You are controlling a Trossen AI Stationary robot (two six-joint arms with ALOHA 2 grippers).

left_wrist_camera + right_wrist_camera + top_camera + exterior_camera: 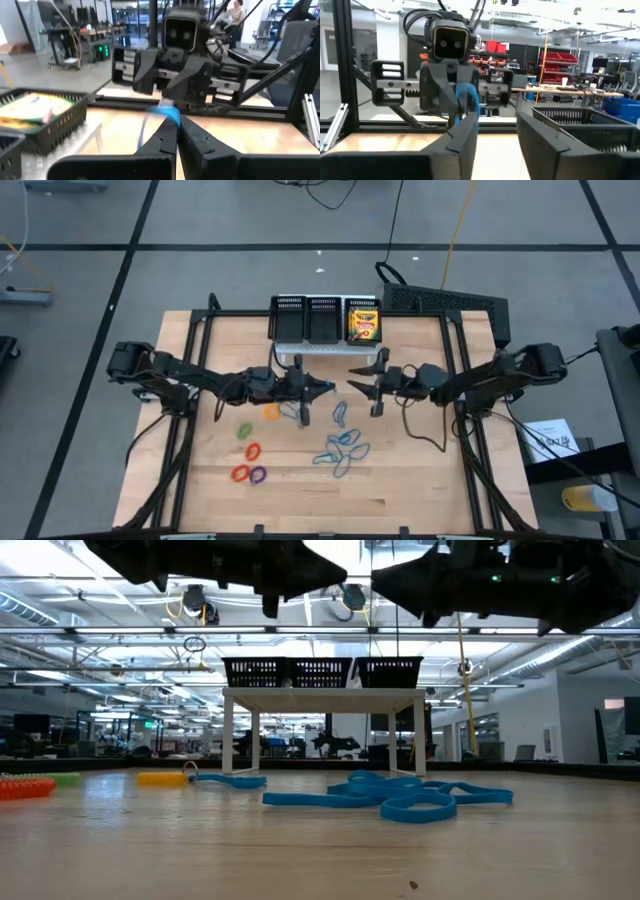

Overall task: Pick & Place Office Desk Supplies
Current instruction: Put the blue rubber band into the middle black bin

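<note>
High over the table's middle, my left gripper [327, 387] is shut on a thin blue loop [171, 114], also seen in the right wrist view [467, 102]. My right gripper [353, 379] faces it tip to tip and is open, with its fingers [466, 131] close to the loop; I cannot tell if one touches it. More blue loops [345, 448] lie in a heap on the table, with orange [271, 411], green [245, 429], red [240, 473] and purple [258, 475] loops to their left. A crayon box [363, 322] lies in the organiser's right compartment. My left gripper pinches the blue loop's upper part [172, 116] between its two fingertips. The fingers lie level and point toward the table's right. The loop is lifted clear of the table, and a strand of it [142, 131] hangs down beside the fingers.
The black mesh organiser [305, 320] stands on a white riser at the table's far edge, behind both grippers. Another blue loop [303, 413] lies on the table under the left gripper. The near edge of the wooden table [400, 490] is bare.
</note>
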